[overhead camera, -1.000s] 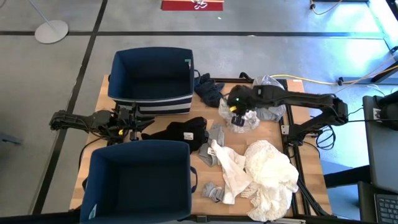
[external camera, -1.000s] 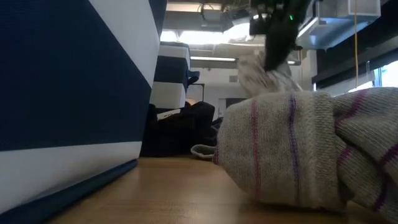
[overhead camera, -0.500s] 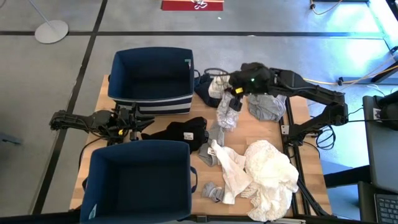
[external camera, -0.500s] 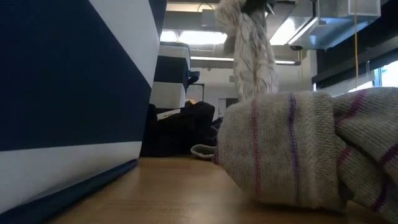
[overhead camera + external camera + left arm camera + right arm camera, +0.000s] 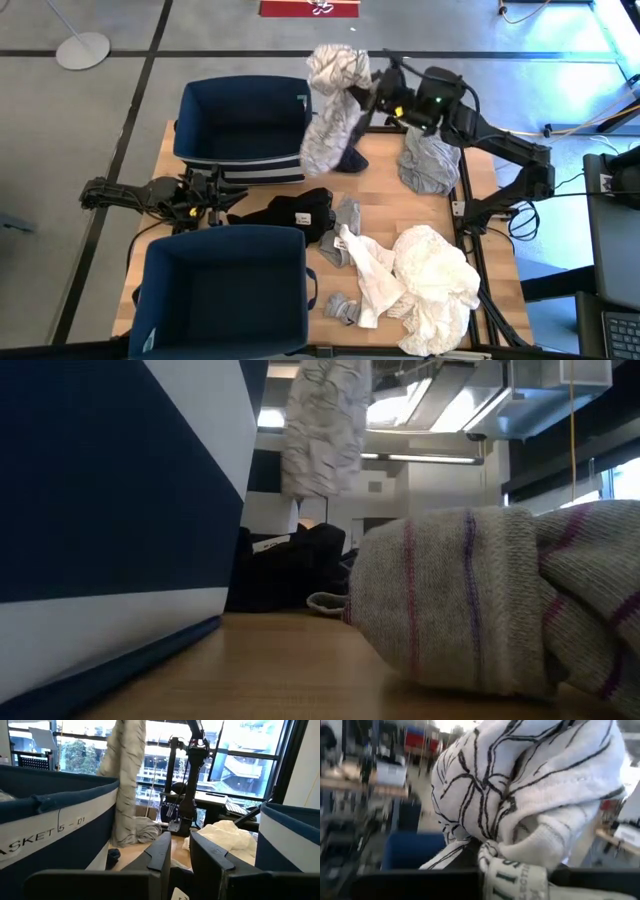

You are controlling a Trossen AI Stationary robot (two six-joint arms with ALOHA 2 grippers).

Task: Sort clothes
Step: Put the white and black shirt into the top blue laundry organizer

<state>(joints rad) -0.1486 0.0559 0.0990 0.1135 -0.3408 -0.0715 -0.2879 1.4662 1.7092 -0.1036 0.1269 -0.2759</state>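
My right gripper [image 5: 375, 95] is shut on a grey-white patterned garment [image 5: 328, 105], held high beside the far bin's right wall. The garment also shows in the low view [image 5: 325, 425] and the left wrist view [image 5: 125, 780]. My left gripper [image 5: 215, 195] rests between the two bins, its fingers a narrow gap apart [image 5: 180, 855], and holds nothing. A black garment [image 5: 295, 210], a navy garment [image 5: 345, 155], a light grey garment [image 5: 430, 165], a white and cream pile [image 5: 430, 285] and grey socks [image 5: 340, 305] lie on the table. My right gripper holds a bunched part of the patterned garment [image 5: 520, 795], several layers gathered together. The cloth covers the fingers, so the exact hold is hidden. The garment hangs slack below the gripper, lifted clear of the table, its lower end [image 5: 322, 155] beside the far bin's right wall.
Two navy bins stand at the table's left: the far bin [image 5: 190, 120] and the near bin [image 5: 150, 290]. A striped grey sock [image 5: 480, 600] lies close before the low camera. The right arm's base [image 5: 480, 210] stands at the table's right edge.
My right gripper has gone up and toward the table's far left, toward the far bin, carrying the patterned garment. The garment has come off the table and now hangs clear. The light grey garment that lay under it is now uncovered.
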